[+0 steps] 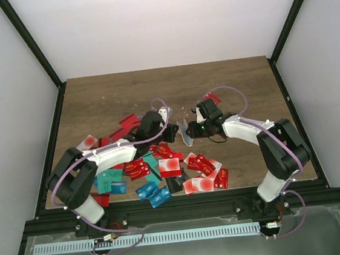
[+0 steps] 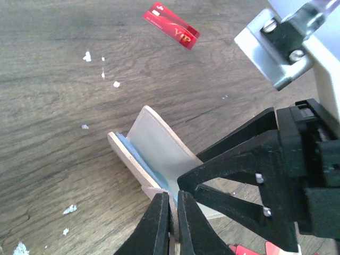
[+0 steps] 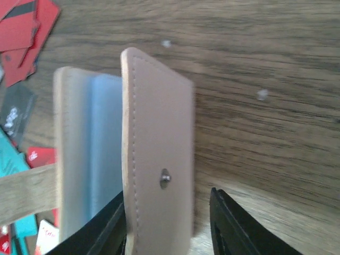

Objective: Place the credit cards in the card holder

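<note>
Credit cards (image 1: 156, 171) lie heaped over the left and near part of the counter (image 1: 245, 89). I see none inside the card holder (image 1: 184, 132), which sits half open mid-counter between the two arms. The left end effector (image 2: 173, 215) is pressed together, pinching the closing strap that sticks out from one flap. The right end effector (image 3: 167, 228) is spread astride the other flap, the one with the snap stud. One finger is against it and there is a gap on the other side. The step in hand looks like spreading the holder open. Next, I'd judge, the right side must clamp its flap and draw it away gently, without pulling it from the left pinch. Bare wood beyond and to the right gives room, while the pile crowds the near side.
</note>
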